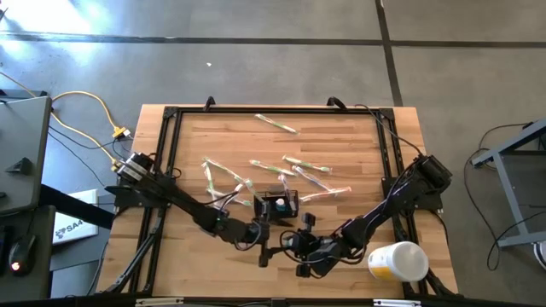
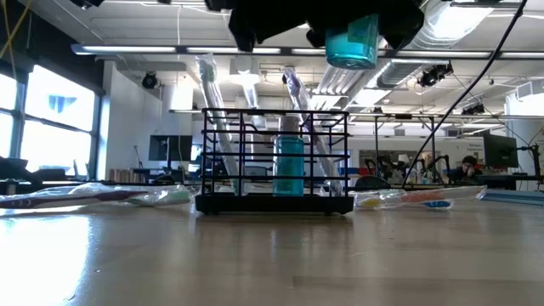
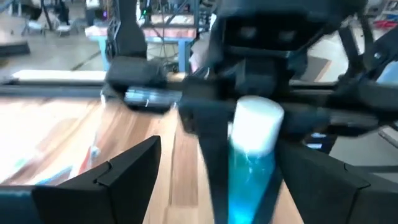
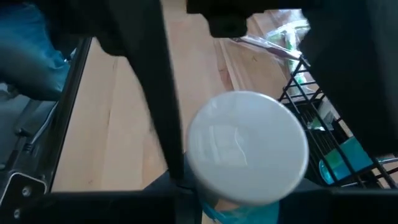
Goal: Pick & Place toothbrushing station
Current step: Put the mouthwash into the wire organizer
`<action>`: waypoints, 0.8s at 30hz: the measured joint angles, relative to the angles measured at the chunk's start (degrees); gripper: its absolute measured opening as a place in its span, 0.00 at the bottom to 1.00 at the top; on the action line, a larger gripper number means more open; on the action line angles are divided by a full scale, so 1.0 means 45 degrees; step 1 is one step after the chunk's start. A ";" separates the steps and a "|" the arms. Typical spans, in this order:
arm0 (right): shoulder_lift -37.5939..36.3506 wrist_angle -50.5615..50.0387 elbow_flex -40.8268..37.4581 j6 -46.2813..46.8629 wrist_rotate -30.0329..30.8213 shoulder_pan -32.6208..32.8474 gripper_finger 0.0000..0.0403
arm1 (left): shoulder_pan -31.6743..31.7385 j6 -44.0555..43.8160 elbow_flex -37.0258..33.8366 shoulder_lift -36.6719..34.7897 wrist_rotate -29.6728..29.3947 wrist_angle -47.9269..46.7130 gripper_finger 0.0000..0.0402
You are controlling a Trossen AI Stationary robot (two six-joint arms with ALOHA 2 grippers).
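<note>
The black wire caddy (image 1: 280, 205) stands on the wooden table, near the middle; in the low view (image 2: 274, 161) it holds toothbrushes and a teal bottle. My right gripper (image 1: 303, 246) is shut on a second teal bottle with a white cap (image 3: 252, 155), just near of the caddy. My left gripper (image 1: 263, 240) is open. Its two fingers (image 3: 124, 171) stand level on either side of that bottle, and I cannot tell whether they touch it. My right gripper holds the teal bottle by its upper part, just below the white cap (image 3: 256, 121). The fingers come from above and point down along the bottle. One finger (image 3: 211, 168) lies against its side; the other is on the opposite side. The bottle hangs upright, cap up, lifted clear (image 2: 350, 42).
Several wrapped toothbrushes (image 1: 299, 164) lie on the table on the far side of the caddy and to its left, and one lies near the far edge (image 1: 277, 124). A white-and-yellow cup (image 1: 397, 260) lies on its side at the near right. A black frame (image 1: 171, 115) rims the table.
</note>
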 joint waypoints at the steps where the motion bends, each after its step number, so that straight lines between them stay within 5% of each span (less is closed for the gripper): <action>1: 0.0000 -0.0007 0.0000 -0.0016 -0.0054 -0.0007 0.15 | -0.0003 0.0222 0.0131 0.0071 -0.0002 0.0022 0.78; 15: -0.0019 -0.0159 -0.0015 -0.0151 -0.0188 0.0051 0.15 | -0.0015 0.1508 0.0770 0.0483 -0.0037 -0.0200 0.75; 24: -0.0019 -0.0161 -0.0015 -0.0219 -0.0177 0.0027 0.15 | -0.0019 0.1542 0.0770 0.0488 0.0248 -0.0181 0.46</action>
